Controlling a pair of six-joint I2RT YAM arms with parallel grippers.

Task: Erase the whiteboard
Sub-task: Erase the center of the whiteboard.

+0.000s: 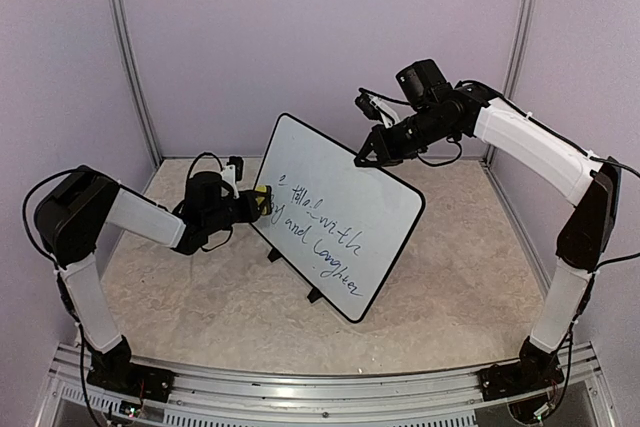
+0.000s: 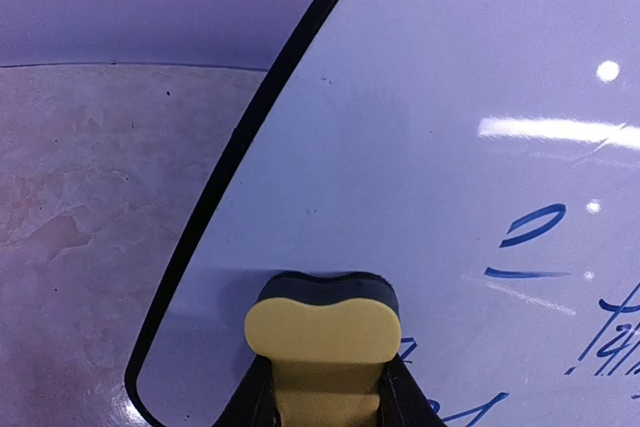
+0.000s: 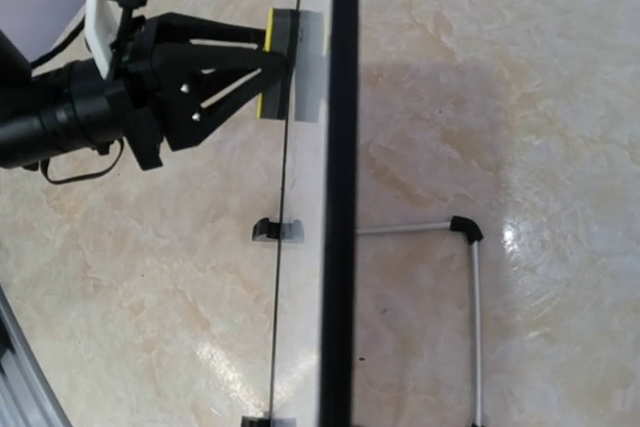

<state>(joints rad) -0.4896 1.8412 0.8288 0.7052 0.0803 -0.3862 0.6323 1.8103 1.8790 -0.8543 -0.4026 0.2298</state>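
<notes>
Hidden: you won't find the right claw (image 1: 372, 154) tips in its own wrist view. It is closed tight at the whiteboard (image 1: 345, 197) 12 o'clock edge; touching or not, can't tell. Blue writing (image 1: 320, 232) barely legible.
Surface: beige marbled table (image 1: 450, 277), board standing tilted at centre. Plain lilac walls (image 1: 300, 27).
Count: two arms (image 1: 130, 217), one board, one yellow eraser (image 1: 262, 193) clamped in the left claw (image 1: 252, 205) and pressed at the board's 9 o'clock edge, two black feet (image 1: 273, 255).

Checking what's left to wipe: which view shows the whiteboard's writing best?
Top external: the whole whiteboard face and its writing show. Left wrist catches only a few strokes near the eraser; right wrist sees the board edge-on, no writing.
</notes>
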